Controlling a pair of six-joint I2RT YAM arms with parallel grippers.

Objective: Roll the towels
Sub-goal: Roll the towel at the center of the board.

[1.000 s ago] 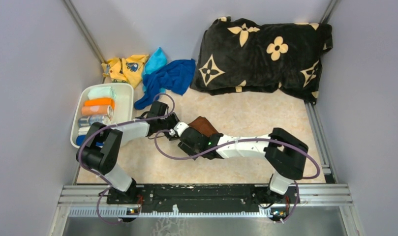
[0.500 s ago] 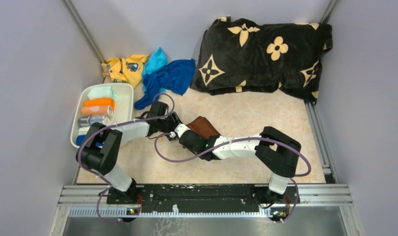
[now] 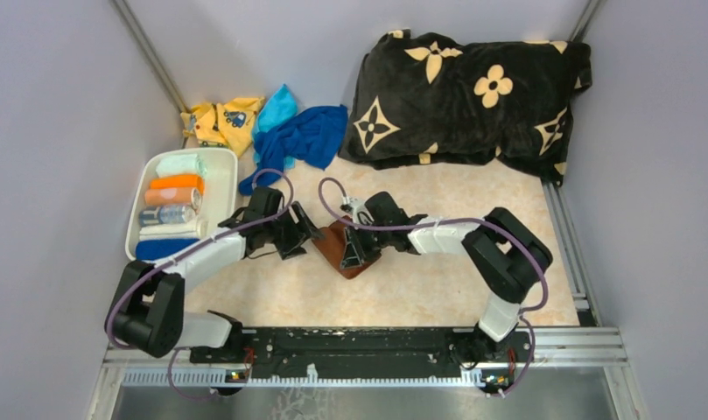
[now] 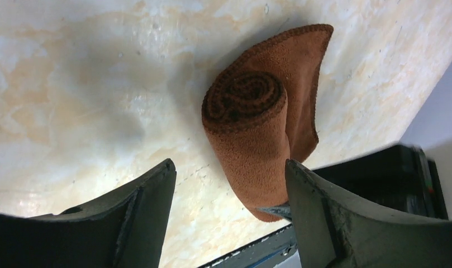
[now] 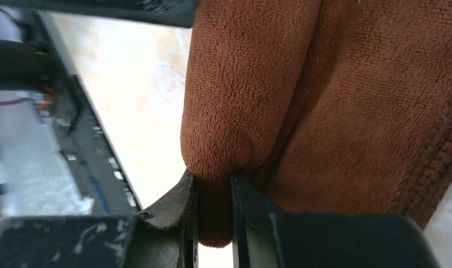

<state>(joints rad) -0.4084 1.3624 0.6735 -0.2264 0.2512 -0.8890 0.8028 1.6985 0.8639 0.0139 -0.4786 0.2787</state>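
A brown towel [image 3: 339,248], partly rolled, lies on the table between my two grippers. In the left wrist view its spiral end [image 4: 243,97] faces the camera, with a loose flap behind it. My left gripper [image 3: 304,238] is open, its jaws wide apart with the roll [image 4: 257,162] just ahead and between them, against the right finger. My right gripper [image 3: 352,248] is shut on a fold of the brown towel [image 5: 223,139] at the roll's far end; the cloth is pinched between both fingers [image 5: 246,206].
A white bin [image 3: 223,168] at the left holds several rolled towels. Blue [image 3: 299,140], light blue and yellow [image 3: 219,121] towels lie heaped at the back left. A black flowered pillow [image 3: 473,92] fills the back right. The metal rail runs along the near edge.
Both grippers have changed: the left gripper rose a little and opened wider, and the right gripper turned and closed on the towel. The towel now lies nearer the front.
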